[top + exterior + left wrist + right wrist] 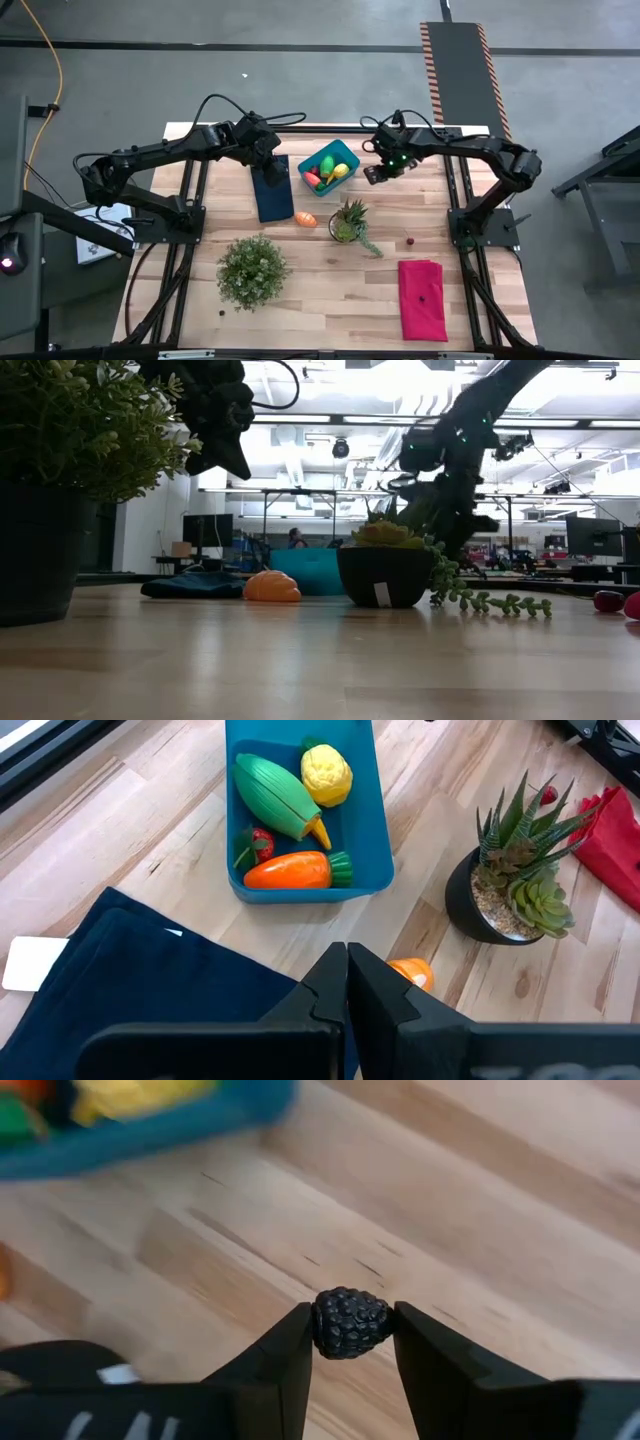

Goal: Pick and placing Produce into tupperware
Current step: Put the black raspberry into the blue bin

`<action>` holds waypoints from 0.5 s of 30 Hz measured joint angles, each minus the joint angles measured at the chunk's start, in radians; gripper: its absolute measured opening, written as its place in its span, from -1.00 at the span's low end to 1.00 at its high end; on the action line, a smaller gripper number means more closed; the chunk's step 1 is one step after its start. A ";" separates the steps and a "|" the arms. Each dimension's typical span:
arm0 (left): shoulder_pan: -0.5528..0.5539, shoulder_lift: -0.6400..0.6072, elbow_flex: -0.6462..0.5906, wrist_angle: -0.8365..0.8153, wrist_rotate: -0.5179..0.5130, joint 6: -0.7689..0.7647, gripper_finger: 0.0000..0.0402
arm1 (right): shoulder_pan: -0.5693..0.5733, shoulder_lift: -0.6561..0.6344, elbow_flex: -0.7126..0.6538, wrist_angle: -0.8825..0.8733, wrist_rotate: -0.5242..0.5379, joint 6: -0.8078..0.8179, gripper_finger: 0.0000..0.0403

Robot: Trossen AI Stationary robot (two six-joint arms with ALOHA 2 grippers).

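A little blackberry (350,1323) is pinched in the right gripper (350,1342) just beside the tupperware (349,155); the left gripper (347,982) is kept fully closed, nothing held.

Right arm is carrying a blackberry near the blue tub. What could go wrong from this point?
1. The right gripper pinches the small round blackberry only at its fingertips; it could slip out and roll across the table.
2. The tupperware already holds a corn cob, lemon, carrot and strawberry, so the berry might bounce off them and out.
3. The succulent pot stands close to the tub; a wide swing might brush it.
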 joint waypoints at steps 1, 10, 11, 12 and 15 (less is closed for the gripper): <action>0.000 0.000 0.000 0.000 0.000 0.000 -1.00 | 0.002 0.000 0.014 0.000 0.000 -0.003 -0.41; 0.000 0.000 0.000 0.000 0.000 0.001 -1.00 | 0.026 0.000 0.127 0.001 -0.003 -0.008 -0.41; 0.000 0.000 0.000 0.000 0.000 0.001 -1.00 | 0.028 0.000 0.137 0.000 -0.003 -0.009 -0.41; 0.000 0.000 0.000 0.000 0.000 0.005 -1.00 | 0.029 0.000 0.147 0.000 -0.004 -0.009 -0.41; 0.000 0.000 0.000 0.000 0.000 0.016 -1.00 | 0.029 0.000 0.179 0.000 -0.014 -0.013 -0.41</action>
